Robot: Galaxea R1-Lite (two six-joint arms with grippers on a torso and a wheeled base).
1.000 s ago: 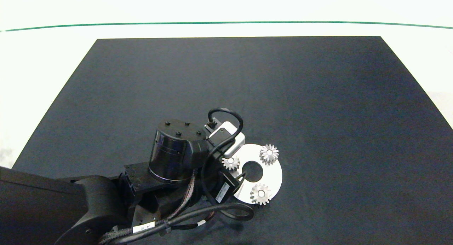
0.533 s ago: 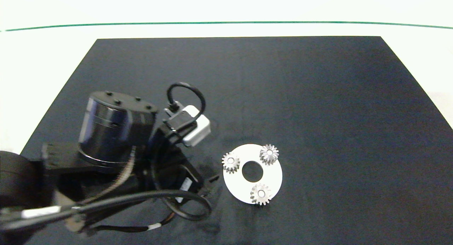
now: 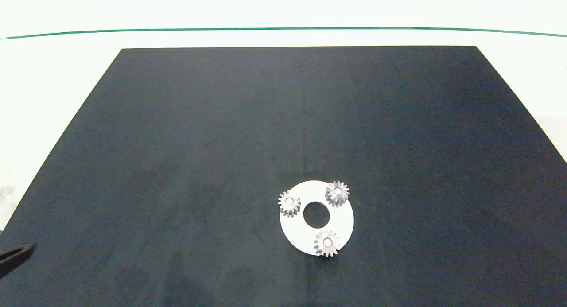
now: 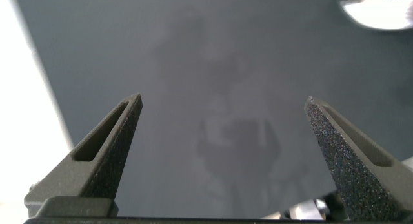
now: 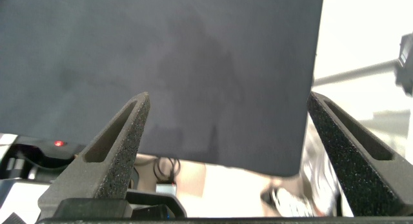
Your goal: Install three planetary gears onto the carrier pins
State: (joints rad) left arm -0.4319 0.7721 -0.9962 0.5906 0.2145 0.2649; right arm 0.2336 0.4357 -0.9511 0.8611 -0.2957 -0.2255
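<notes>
Task looks done from here. Near to far on the counter (image 3: 177, 121), which has a black mat over it:

- Left end effector (image 4: 222, 153): fingers spread wide, nothing between them, hanging above bare mat. In the head view you only get a dark sliver of that arm at the lower left edge (image 3: 15, 254), well apart from the work.
- Nearest gear (image 3: 327, 243): sits on the near rim of the white disc (image 3: 343, 220), pin end showing bright in its bore.
- Left-hand gear (image 3: 289, 203): on the disc's left rim, beside the central hole (image 3: 316, 214), bright pin tip in the bore too.
- Far gear (image 3: 337, 193): on the far right rim, same look.
- All three planetary gears lie flat and apart from each other, evenly spaced round the hole. No loose gear anywhere on the mat.
- Right end effector (image 5: 226, 159): fingers also wide apart and empty, off the mat's edge, not in the head view at all.

Caveat: you can't confirm full seating depth on the carrier pins from overhead; none of the gears looks tilted, but check it before you sign off. Otherwise nothing left to place, and both arms are clear.
</notes>
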